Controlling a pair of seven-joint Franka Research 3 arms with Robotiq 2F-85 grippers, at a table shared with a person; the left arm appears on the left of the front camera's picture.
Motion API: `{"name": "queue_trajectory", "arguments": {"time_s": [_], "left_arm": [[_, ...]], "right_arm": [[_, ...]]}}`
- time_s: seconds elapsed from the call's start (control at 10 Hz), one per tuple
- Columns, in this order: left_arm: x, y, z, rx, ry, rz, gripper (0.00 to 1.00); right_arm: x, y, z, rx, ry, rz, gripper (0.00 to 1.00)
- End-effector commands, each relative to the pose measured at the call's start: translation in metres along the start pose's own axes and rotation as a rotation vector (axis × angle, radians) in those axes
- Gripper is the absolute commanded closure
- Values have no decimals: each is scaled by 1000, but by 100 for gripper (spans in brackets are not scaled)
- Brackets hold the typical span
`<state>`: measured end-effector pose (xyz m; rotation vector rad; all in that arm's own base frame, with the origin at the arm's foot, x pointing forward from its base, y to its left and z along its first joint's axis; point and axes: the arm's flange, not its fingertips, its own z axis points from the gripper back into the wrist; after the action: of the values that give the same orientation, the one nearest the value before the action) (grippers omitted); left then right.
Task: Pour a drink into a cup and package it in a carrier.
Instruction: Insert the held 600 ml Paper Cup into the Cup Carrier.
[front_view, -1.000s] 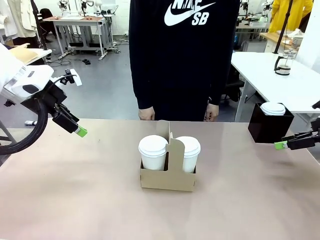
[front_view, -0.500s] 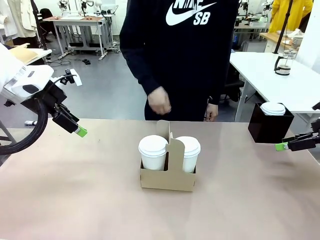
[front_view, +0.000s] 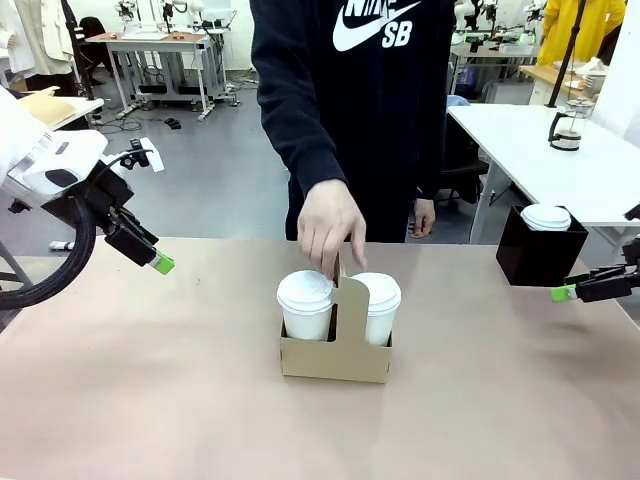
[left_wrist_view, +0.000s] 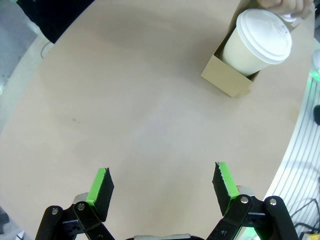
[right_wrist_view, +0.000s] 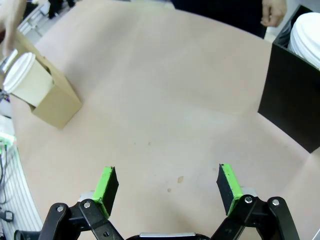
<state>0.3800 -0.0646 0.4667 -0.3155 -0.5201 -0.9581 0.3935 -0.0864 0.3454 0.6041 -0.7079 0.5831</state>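
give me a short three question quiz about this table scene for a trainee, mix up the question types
1. True or false: the left hand is shut on a cup.
2. How many lidded cups sit in the carrier?
3. The person's hand reaches for: A) the carrier's handle, B) the black box, C) the right hand.

Key: 1. False, both robot hands are open and away from the carrier. 2. Two. 3. A.

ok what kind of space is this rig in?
Looks like a robotics lab or workshop, not a café: grey concrete floor, white work tables with gear beyond, and another bench carrying equipment in the far background.
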Motion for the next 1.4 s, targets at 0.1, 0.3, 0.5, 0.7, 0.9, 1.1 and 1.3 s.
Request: {"name": "queue_trajectory", "arguments": {"time_s": [0.1, 0.3, 0.5, 0.7, 0.9, 1.1, 1.3], "left_arm": [[0, 0, -2, -5, -10, 15, 0], [0, 0, -2, -5, -10, 15, 0], [0, 0, -2, -5, -10, 15, 0], [0, 0, -2, -5, -10, 15, 0], [0, 0, -2, -5, -10, 15, 0], [0, 0, -2, -5, -10, 15, 0], [0, 0, -2, -5, -10, 15, 0]], "right_arm": [[-1, -1, 2, 6, 3, 0, 0], [-1, -1, 2, 6, 3, 0, 0], [-1, -1, 2, 6, 3, 0, 0], [-1, -1, 2, 6, 3, 0, 0], [-1, -1, 2, 6, 3, 0, 0], [-1, -1, 2, 6, 3, 0, 0], [-1, -1, 2, 6, 3, 0, 0]]}}
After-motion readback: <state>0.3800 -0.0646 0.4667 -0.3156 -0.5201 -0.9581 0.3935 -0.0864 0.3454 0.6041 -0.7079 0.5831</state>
